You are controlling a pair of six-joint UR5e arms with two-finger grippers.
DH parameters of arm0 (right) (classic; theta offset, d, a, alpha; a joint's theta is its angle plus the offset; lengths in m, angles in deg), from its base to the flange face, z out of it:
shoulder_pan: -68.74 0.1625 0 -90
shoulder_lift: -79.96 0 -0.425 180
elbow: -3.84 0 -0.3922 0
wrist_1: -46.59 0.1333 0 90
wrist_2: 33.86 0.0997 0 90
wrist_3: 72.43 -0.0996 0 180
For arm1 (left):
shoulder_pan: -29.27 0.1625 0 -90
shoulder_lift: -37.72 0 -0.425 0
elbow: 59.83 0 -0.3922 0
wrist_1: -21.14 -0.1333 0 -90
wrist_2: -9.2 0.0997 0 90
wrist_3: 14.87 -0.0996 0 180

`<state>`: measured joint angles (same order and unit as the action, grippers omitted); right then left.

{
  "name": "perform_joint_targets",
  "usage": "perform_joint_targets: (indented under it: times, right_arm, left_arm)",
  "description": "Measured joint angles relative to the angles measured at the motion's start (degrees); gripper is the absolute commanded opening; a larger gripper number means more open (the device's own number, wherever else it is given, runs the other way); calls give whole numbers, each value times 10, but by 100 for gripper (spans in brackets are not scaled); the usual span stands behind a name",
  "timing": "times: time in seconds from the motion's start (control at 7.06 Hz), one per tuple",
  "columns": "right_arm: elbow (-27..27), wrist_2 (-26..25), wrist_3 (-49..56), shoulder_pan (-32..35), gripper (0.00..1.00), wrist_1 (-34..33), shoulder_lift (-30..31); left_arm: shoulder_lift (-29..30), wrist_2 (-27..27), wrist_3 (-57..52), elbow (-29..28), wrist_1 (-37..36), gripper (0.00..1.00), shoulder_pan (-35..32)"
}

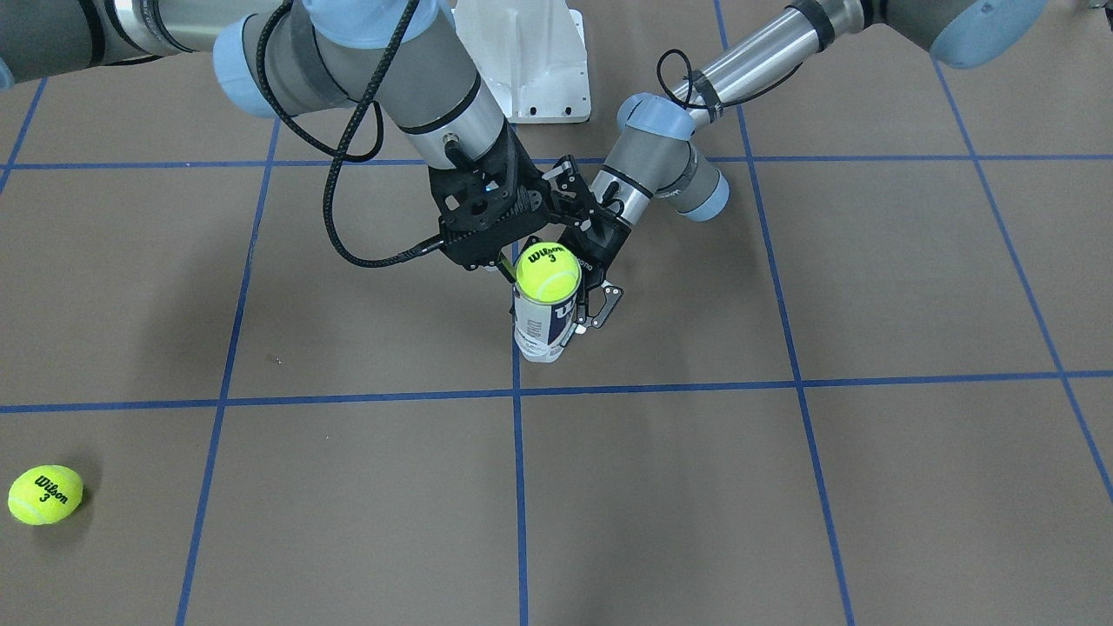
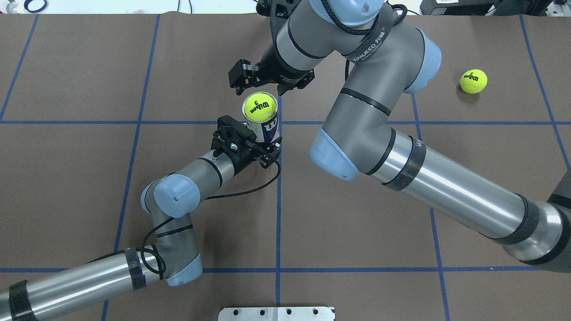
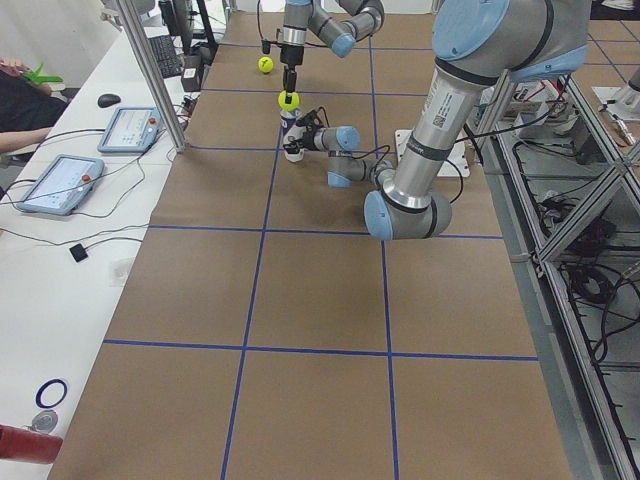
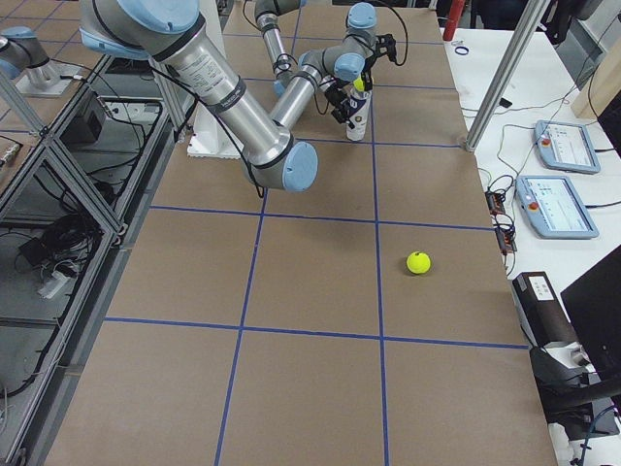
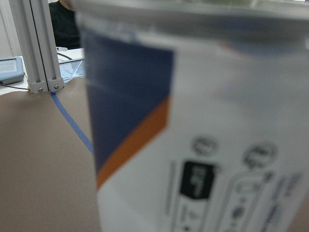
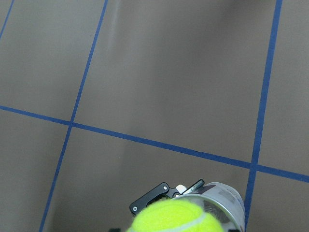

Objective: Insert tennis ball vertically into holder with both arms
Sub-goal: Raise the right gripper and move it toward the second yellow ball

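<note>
The holder (image 1: 543, 329) stands upright near the table's middle, a clear can with a navy-and-white label. My left gripper (image 2: 264, 148) is shut on its lower side; in the left wrist view the holder's label (image 5: 207, 145) fills the frame, blurred. A yellow-green tennis ball (image 1: 548, 271) sits at the holder's open mouth, most of it above the rim. My right gripper (image 1: 515, 254) comes down from above and is opening to release this ball, though its fingers barely show. The right wrist view catches the ball (image 6: 174, 218) at its bottom edge, over the holder's rim (image 6: 227, 193).
A second tennis ball (image 2: 473, 81) lies alone on the brown mat far to my right, also seen as the loose ball (image 1: 45, 494). A white mount plate (image 1: 532, 69) sits at my base. Tablets (image 4: 555, 189) and aluminium posts (image 3: 150, 70) line the far edge.
</note>
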<state>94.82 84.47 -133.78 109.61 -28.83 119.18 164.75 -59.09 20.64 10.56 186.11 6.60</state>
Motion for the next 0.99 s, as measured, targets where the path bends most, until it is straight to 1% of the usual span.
perform_joint_targets:
  times: [0.57, 0.71, 0.85, 0.99]
  right_arm:
    - [3, -4, 0, 0, 98, 0, 0]
    - [4, -4, -1, 0, 98, 0, 0]
    - [5, -4, -1, 0, 98, 0, 0]
    - [7, -4, -1, 0, 98, 0, 0]
  left_arm:
    - [1, -1, 0, 0, 0, 84, 0]
    - [2, -1, 0, 0, 0, 95, 0]
    - [3, -1, 0, 0, 0, 99, 0]
    - [4, -1, 0, 0, -1, 99, 0]
